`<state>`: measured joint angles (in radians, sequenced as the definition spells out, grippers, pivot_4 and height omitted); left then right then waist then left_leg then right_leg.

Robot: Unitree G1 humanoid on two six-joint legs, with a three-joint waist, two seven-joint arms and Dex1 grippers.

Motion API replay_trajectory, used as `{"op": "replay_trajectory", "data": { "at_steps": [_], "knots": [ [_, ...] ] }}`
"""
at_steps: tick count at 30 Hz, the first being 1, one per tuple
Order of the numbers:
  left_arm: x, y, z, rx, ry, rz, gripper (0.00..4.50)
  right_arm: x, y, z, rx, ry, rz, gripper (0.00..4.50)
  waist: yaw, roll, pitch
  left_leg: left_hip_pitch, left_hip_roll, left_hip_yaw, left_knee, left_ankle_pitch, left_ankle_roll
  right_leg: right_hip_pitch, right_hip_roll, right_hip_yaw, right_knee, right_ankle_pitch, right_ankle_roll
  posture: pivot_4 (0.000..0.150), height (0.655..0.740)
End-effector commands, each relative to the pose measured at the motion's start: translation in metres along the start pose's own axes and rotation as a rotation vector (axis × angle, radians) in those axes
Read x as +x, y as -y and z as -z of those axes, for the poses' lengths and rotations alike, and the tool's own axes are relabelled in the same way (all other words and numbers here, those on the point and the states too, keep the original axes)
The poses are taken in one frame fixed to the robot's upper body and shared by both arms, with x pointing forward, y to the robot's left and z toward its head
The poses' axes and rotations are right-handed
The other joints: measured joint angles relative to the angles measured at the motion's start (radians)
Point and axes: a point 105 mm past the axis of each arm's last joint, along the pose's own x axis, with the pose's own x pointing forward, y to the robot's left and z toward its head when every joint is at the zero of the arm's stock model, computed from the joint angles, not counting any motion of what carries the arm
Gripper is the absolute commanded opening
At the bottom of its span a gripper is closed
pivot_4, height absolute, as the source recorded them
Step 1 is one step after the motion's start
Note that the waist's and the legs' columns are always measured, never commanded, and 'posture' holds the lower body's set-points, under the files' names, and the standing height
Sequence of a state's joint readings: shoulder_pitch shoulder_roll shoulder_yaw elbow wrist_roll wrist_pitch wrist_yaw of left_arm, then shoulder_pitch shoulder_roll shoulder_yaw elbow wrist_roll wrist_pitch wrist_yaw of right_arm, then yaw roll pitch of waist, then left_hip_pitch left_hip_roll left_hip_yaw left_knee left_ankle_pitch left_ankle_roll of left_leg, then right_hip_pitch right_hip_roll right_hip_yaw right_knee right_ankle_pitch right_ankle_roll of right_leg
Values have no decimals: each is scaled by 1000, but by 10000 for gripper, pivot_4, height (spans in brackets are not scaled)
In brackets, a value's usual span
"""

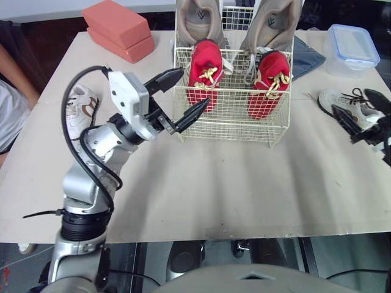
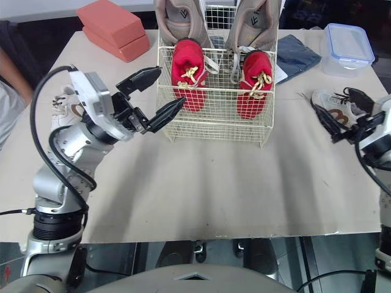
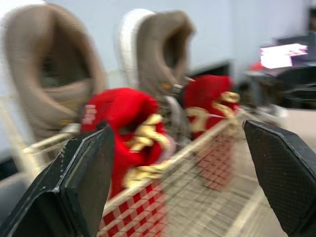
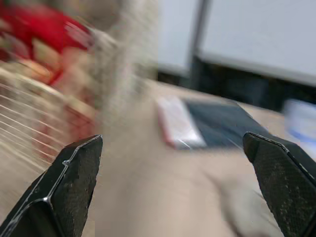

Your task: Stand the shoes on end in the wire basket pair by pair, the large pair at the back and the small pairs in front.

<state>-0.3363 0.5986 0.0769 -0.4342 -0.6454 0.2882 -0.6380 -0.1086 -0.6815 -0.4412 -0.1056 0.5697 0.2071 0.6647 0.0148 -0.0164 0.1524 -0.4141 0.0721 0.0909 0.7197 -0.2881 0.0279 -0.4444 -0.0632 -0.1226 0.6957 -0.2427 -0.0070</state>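
Note:
The wire basket stands at the back middle of the table. Two large tan shoes stand on end at its back, and two small red shoes stand in front of them. My left gripper is open at the basket's front left corner, holding nothing. A small white and brown shoe lies on the table left of that arm. Another white shoe with dark laces lies at the right, with my right gripper open over its near end, gripping nothing.
Two red blocks are stacked at the back left corner. A clear box with a blue-rimmed lid and a dark blue cloth lie back right of the basket. A person is at the left edge.

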Motion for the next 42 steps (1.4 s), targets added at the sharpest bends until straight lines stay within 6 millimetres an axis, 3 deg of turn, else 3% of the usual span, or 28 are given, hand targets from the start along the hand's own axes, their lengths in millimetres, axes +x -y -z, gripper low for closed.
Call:
{"op": "replay_trajectory", "data": {
  "at_steps": [1,9,16,28,38,40,42],
  "knots": [
    [0,12,-23,-67,-50,146,44652,-5,43,10,-48,-86,56,45000,-2,0,3,0,0,0,0,0,0,0,0,0,0,0,0,1500,6860],
    [-11,21,-42,-131,-171,279,44652,-13,96,43,2,-256,149,45000,-2,1,10,0,0,3,-1,3,-5,-2,0,3,0,0,0,1500,6860],
    [-16,29,-58,-107,-196,385,44652,-14,119,57,64,-334,215,45000,-3,3,14,0,0,6,0,3,-6,-3,0,5,0,0,0,1500,6860],
    [-4,34,-63,-120,-170,455,44652,-17,122,70,137,-391,226,45000,-3,3,15,0,0,7,0,4,-8,-3,0,6,1,0,0,1500,6860],
    [-3,35,-59,-115,-174,474,44652,-2,114,69,162,-352,183,45000,-5,3,15,1,0,8,0,5,-9,-3,0,7,1,0,0,1500,6860],
    [-2,36,-59,-115,-174,478,45000,0,111,70,155,-366,154,39360,-5,3,15,1,0,8,0,5,-9,-3,0,7,1,0,0,1500,6860],
    [-2,37,-58,-115,-174,481,45000,1,108,72,142,-384,130,30615,-5,3,15,1,0,8,0,5,-9,-3,0,7,1,1,0,1500,6860]
  ]
}}
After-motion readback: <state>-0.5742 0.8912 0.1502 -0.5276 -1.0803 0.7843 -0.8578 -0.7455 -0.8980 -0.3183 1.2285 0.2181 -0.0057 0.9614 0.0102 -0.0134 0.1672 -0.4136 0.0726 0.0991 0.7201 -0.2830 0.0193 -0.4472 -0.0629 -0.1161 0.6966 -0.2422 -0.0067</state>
